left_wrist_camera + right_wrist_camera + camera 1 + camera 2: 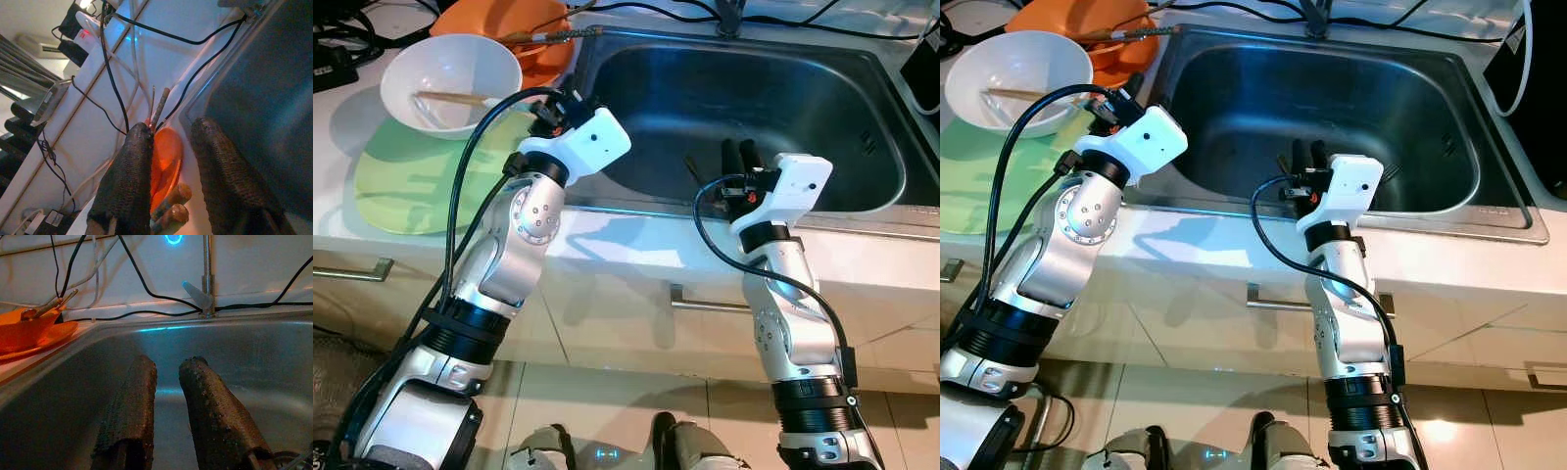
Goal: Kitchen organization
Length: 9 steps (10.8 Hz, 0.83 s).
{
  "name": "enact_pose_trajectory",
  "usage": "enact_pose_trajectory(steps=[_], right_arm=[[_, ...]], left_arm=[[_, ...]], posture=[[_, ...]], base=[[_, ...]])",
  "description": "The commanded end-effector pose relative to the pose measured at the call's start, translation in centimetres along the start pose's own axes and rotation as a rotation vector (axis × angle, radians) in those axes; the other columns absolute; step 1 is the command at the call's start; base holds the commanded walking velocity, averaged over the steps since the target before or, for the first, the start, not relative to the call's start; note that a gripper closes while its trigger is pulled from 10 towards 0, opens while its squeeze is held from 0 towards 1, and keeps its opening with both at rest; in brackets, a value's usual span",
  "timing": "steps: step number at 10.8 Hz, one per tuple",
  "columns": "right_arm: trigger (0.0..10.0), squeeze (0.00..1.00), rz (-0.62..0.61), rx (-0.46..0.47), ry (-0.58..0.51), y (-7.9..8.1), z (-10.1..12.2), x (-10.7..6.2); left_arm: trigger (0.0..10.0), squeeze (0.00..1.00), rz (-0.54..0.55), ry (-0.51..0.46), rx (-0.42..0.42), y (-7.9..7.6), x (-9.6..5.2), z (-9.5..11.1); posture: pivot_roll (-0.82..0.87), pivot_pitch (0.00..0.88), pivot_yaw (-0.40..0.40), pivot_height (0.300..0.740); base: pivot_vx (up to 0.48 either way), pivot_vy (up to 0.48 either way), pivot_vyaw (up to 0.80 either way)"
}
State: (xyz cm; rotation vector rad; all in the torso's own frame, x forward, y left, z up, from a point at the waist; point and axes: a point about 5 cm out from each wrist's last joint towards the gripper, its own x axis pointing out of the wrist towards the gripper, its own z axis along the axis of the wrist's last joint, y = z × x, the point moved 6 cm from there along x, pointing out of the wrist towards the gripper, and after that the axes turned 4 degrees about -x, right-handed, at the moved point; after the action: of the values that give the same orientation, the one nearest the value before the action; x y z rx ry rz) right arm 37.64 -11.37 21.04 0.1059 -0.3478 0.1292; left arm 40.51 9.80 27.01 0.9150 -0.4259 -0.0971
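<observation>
Both claws are slightly parted and empty, the right claw [740, 157] over the sink [862, 137], the left claw [551, 110] beside the white bowl [450, 83] on the bench [342, 108]: probably hard, slick, breakable, best pinched at its rim.

I see a sink [862, 147] set into the surface [636, 240] ahead. Left of it, a bowl [450, 83] holding chopsticks [450, 97] rests on a mat [421, 176]; behind sits a dish [524, 29].
</observation>
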Motion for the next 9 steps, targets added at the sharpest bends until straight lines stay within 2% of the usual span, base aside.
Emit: enact_pose_trajectory(steps=[1,7,9], right_arm=[[10.0,0.0,-0.006,0.004,0.004,-0.2,-0.1,0.0],[10.0,0.0,0.003,0.005,0.004,0.0,-0.2,0.1],[10.0,0.0,0.003,0.007,0.004,0.1,-0.2,0.1]], left_arm=[[0.0,0.0,0.009,-0.001,0.02,0.2,0.1,0.1],[0.0,0.0,0.013,-0.027,0.04,0.4,0.1,0.7],[0.0,0.0,0.052,-0.064,0.056,1.2,0.1,1.6]], posture=[[0.06,0.196,-0.045,0.74],[0.06,0.184,-0.042,0.74],[0.06,0.182,-0.044,0.74]], base=[[0.0,0.0,0.0],[0.0,0.0,0.0],[0.0,0.0,0.0]])
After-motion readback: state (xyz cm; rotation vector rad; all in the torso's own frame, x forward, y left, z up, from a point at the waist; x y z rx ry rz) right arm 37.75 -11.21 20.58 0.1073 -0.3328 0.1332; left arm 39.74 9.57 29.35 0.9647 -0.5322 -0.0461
